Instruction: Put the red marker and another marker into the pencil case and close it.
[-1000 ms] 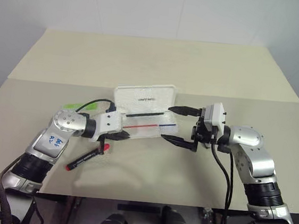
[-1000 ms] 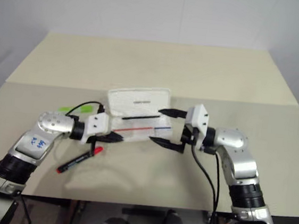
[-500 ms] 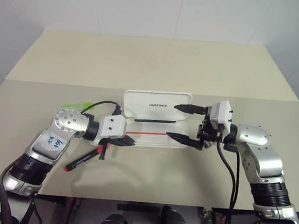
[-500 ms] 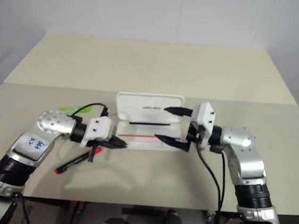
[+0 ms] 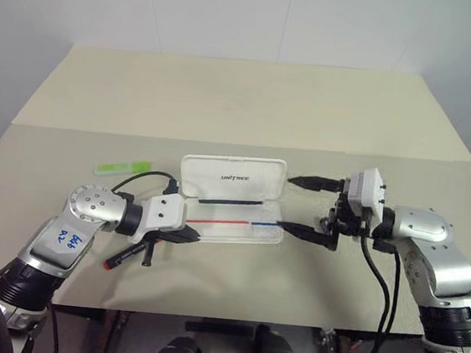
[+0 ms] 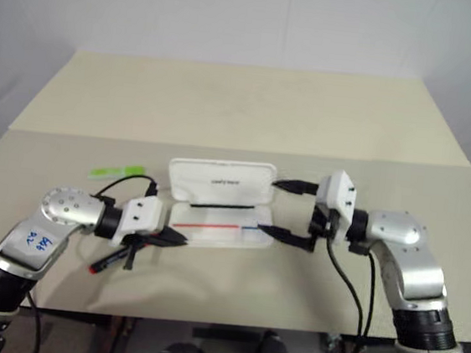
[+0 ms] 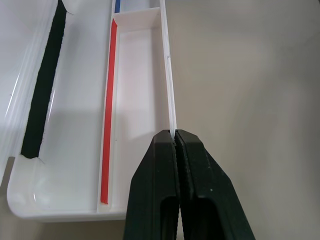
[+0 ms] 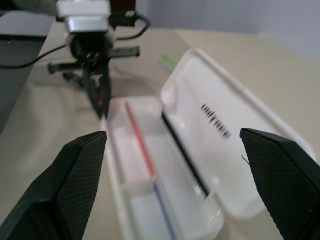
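Markers lie outside the pencil case [image 5: 233,200], which sits open near the middle of the table [image 5: 244,93], its long axis running left to right across the robot's front, its lid tilted up and back on the far side with the dark lettering facing the camera. Inside the tray a thin stripe runs along the same axis, red on the left part and blue on the right. The red marker [image 5: 129,253] lies on the table near the case's left end, slanted, its red cap toward the case and its red-tipped other end nearer the robot. The green marker [image 5: 123,167] lies further left and further back, well apart from the case, roughly parallel to it. The left gripper [image 5: 193,236] points right at the tray's left end, its 2 fingers [image 7: 176,192] pressed together with the front wall's edge at their tips. The right gripper [image 5: 296,205] points left just off the case's right end, spread wide and holding nothing.
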